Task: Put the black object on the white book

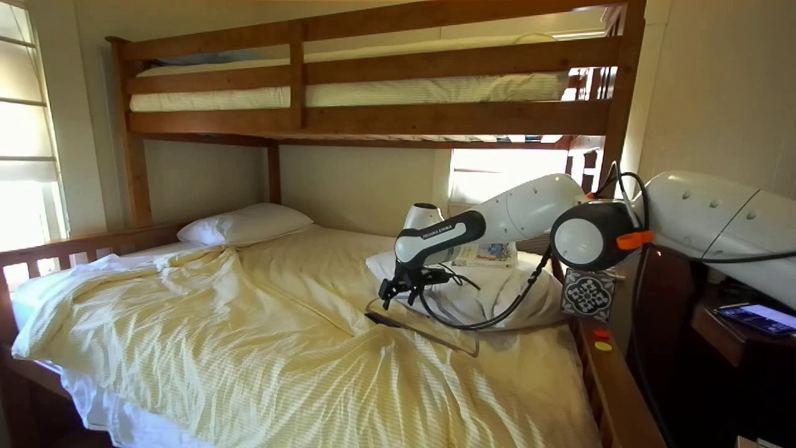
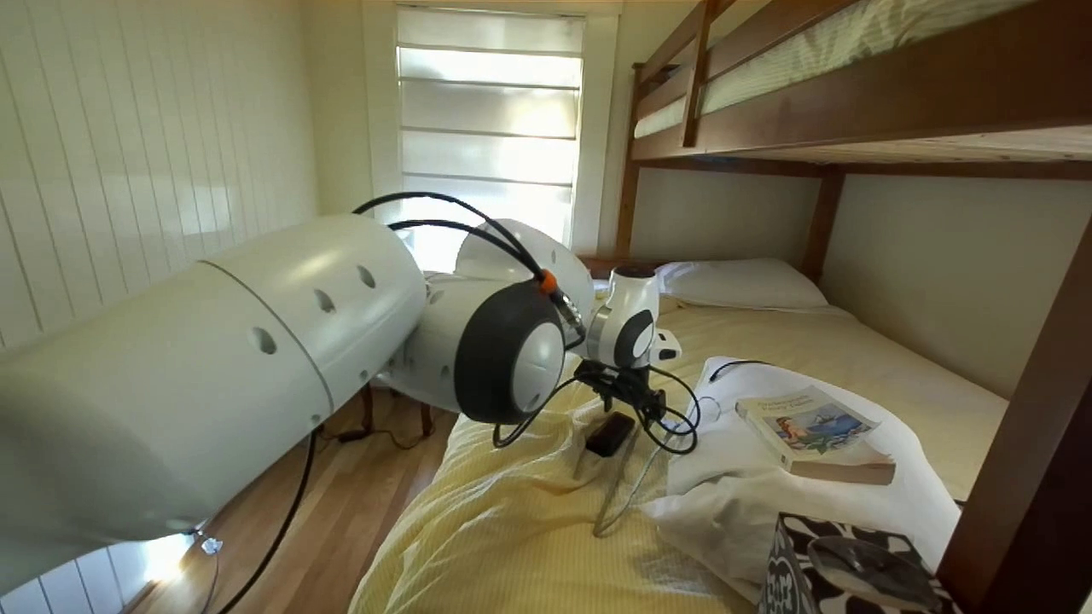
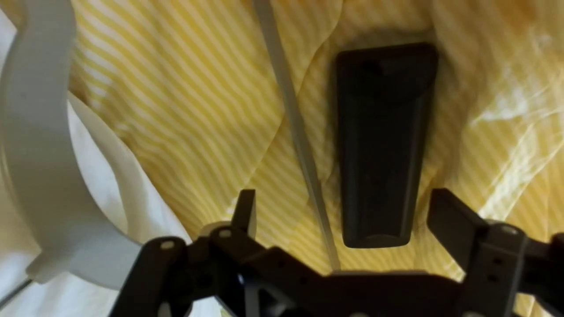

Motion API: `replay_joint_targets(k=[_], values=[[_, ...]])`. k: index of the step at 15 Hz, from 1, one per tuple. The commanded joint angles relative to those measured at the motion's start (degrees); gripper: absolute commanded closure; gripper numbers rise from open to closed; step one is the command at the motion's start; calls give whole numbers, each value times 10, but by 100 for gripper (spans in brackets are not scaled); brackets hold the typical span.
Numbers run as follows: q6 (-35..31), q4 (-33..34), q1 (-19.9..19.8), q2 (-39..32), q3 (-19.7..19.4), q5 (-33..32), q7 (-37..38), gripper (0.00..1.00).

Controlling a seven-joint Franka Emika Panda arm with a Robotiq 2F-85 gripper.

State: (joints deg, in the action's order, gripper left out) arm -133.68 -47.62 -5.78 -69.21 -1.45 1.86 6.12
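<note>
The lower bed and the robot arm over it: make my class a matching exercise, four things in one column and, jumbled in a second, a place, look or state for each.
Things
1. black object
2. book
3. gripper
4. box

Places, looks and states
A. open, jaws apart
B. patterned in dark and white
C. lying on yellow striped bedding
D. resting on a white pillow

Pairs: 1-C; 2-D; 3-A; 4-B
</note>
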Motion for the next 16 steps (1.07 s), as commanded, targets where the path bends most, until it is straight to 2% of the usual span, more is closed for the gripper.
replay_joint_targets(k=[1,15,16], values=[[67,94,-5,-57,8,8,-14,0],[132,210,6,-136,9,1,-28,1],[124,190,8,-125,9,1,-32,2]])
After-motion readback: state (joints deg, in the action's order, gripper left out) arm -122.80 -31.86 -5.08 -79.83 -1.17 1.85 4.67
